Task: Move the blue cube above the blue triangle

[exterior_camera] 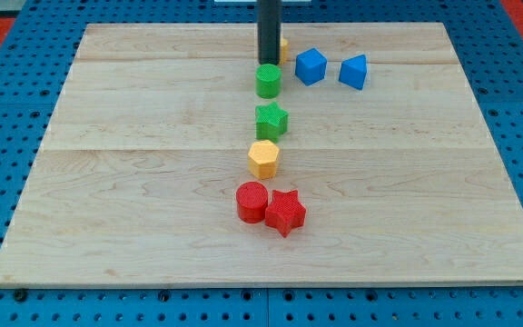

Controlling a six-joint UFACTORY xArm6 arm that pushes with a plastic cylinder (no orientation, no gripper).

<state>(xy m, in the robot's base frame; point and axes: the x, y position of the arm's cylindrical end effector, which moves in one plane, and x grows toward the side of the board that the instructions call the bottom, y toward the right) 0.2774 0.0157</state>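
**Q:** Where did the blue cube [310, 66] lie?

**A:** Near the board's top edge, right of centre, just beside the blue triangle [354, 72] on that block's left; the two stood apart.

**Q:** And my tip [268, 63]?

**A:** To the cube's left, at the upper rim of the green cylinder [268, 81]. It was a bare rod, with no claw to open or close. A yellow block [283, 48] showed partly behind it, its shape unclear.

**Q:** What else lay on the wooden board [134, 182]?

**A:** Down the middle ran a green star [271, 119] and a yellow hexagon [264, 158]. Nearer the bottom edge, a red cylinder [252, 202] touched a red star [285, 212].
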